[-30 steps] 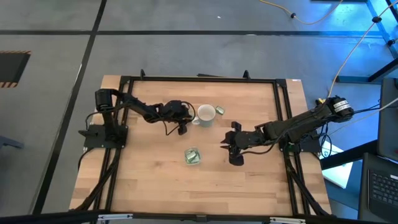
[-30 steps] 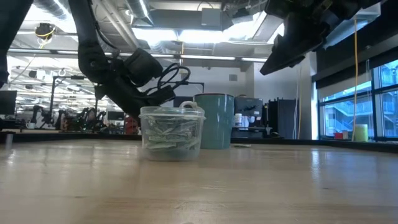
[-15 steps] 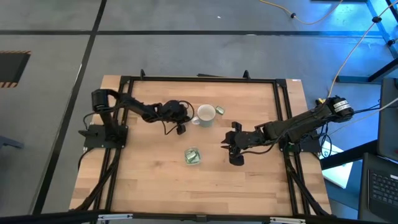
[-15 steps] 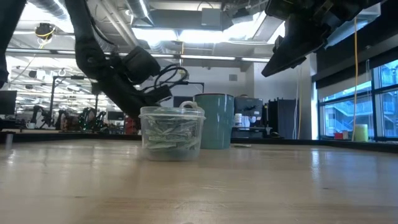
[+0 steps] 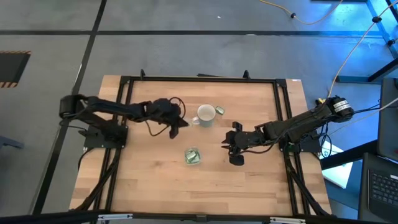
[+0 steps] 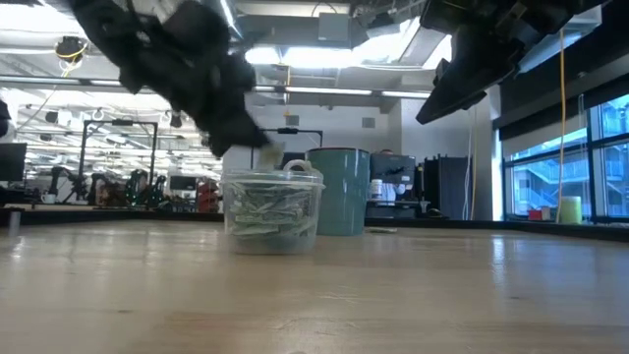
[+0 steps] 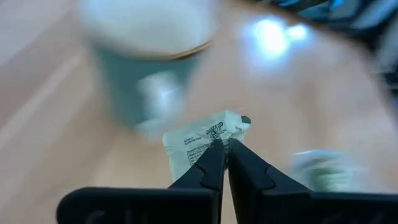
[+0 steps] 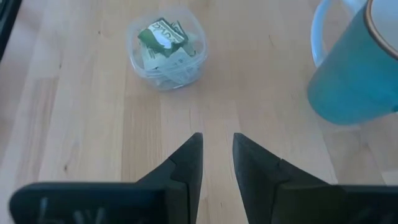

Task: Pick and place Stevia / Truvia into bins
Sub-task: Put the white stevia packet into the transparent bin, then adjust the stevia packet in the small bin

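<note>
Pinching a white sachet [image 7: 205, 140] by its edge, the left gripper [image 7: 222, 148] has its fingers pressed together on the paper — the print on the packet is too small to read. Behind it the mug [image 7: 149, 68] is smeared by blur, and so is the clear cup [image 7: 323, 169] off to one side. From above, the left gripper [image 5: 176, 122] sits just beside the mug [image 5: 206, 114], the sachet itself hidden under the dark fingers. The clear cup [image 5: 192, 156] stands nearer the table's [image 5: 155, 186] front edge, green-and-white sachets [image 8: 163, 37] heaped inside. The right gripper [image 8: 216, 152] hovers above bare wood with a narrow gap between its fingers, holding nothing — its arm is cut off in the low view.
</note>
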